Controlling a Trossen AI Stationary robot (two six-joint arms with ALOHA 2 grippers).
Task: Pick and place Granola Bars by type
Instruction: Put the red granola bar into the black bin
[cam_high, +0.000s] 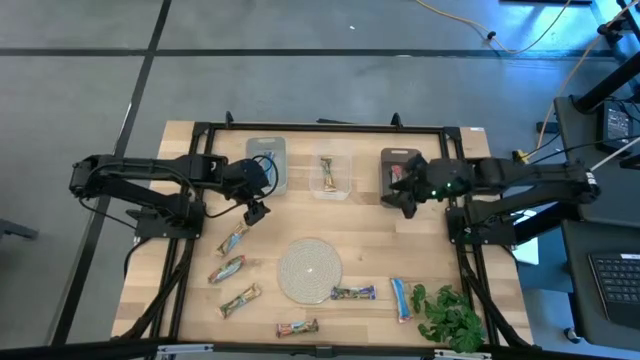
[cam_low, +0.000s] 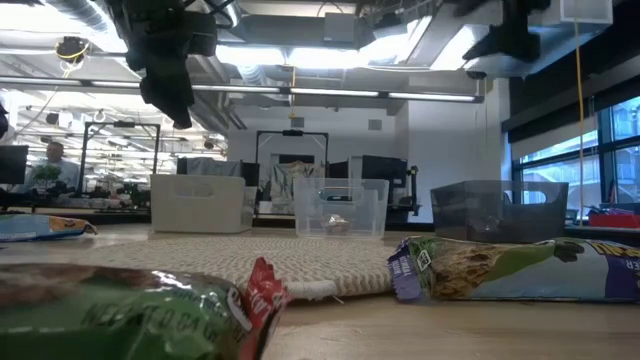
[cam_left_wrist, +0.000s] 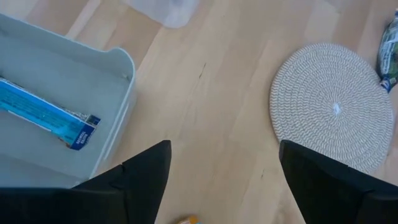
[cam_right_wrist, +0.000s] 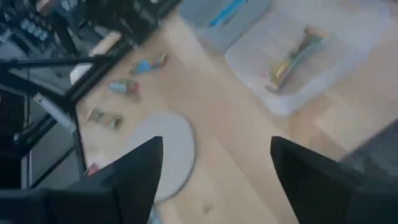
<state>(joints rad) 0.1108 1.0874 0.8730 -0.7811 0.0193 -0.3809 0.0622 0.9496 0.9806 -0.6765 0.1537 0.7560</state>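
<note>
High view: pale wooden table (cam_high: 370, 245); three bins along the far edge: pale blue-grey bin (cam_high: 268, 163), clear plastic bin (cam_high: 331, 173) holding one multicolour bar (cam_high: 328, 172), dark grey bin (cam_high: 398, 170). Left gripper (cam_high: 254, 211) beside the blue-grey bin; right gripper (cam_high: 405, 200) at the dark bin. Round pale woven mat (cam_high: 309, 270) centre; loose granola bars (cam_high: 232, 270) lie around it (six counted); leafy green sprig (cam_high: 452, 317) near right corner.

Low view: same three bins in a row; wrappers in foreground.

Left wrist view: fingers (cam_left_wrist: 146, 177) spread, empty; blue-wrapped bar (cam_left_wrist: 46, 115) lies inside the bin.

Right wrist view: fingers (cam_right_wrist: 134, 174) parted, empty.
</note>
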